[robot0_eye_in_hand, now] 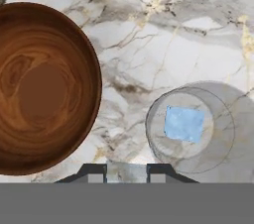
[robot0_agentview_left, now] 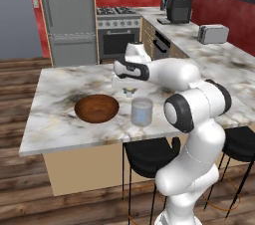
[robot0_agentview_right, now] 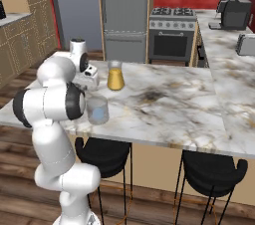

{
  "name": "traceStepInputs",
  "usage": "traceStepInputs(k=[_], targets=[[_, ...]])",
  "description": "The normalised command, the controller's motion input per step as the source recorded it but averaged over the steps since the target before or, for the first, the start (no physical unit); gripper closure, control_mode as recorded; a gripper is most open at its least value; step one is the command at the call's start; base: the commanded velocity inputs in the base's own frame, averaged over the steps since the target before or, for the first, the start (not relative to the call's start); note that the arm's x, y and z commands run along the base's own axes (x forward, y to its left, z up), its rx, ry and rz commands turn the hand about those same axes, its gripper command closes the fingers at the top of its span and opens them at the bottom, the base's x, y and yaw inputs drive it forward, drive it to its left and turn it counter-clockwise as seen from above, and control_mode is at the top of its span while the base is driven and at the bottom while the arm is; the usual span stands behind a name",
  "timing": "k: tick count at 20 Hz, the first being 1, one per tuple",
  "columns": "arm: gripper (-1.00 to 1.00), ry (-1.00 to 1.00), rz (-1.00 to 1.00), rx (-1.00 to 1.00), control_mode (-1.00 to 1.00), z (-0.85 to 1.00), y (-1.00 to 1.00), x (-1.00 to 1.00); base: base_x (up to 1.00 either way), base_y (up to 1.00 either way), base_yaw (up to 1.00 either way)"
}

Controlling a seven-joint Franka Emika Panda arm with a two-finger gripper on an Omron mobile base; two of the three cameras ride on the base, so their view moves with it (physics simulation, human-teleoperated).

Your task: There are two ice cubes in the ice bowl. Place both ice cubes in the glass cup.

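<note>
Marbled white-and-grey stone formed the island counter [robot0_agentview_left: 60, 119] on which the task items were placed. The ice bowl [robot0_agentview_left: 96, 108], of reddish-brown wood grain, was positioned toward the left of the counter, and its interior was seen from the hand view [robot0_eye_in_hand: 44, 89] as bare wood. The glass cup [robot0_agentview_left: 142, 112] was set upright just to the right of the bowl, apart from it, near the front edge of the counter. One pale-blue ice cube [robot0_eye_in_hand: 184, 123] was seen lying flat at the bottom of the cup in the hand view, and a blue tint was visible low inside the cup [robot0_agentview_right: 97, 109] from the right base view. The gripper [robot0_eye_in_hand: 128, 172] was held above the counter between bowl and cup, just on the far side of the cup, pointing downward. Its fingers [robot0_eye_in_hand: 95, 172] were drawn close together on a small pale block; whether this was the second ice cube could not be told. A glass carafe [robot0_agentview_right: 115, 75] of orange juice was placed farther back on the counter. Black stools [robot0_agentview_right: 103, 155] were set beneath the near edge
</note>
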Motion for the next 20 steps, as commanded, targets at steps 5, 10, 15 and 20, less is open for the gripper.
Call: traceStepInputs(k=[5,10,15,20], targets=[[1.00,0.07,-0.08,-0.02,-1.00,0.00,-0.44,0.02,0.00,0.00,0.00],[1.00,0.00,0.00,-0.01,-1.00,-0.02,0.00,0.06,0.00,0.00,0.00],[1.00,-0.03,0.00,-0.06,-1.00,-0.24,-0.30,-0.20,0.00,0.00,0.00],[1.00,-0.03,0.00,-0.03,-1.00,-0.08,-0.28,-0.03,0.00,0.00,0.00]])
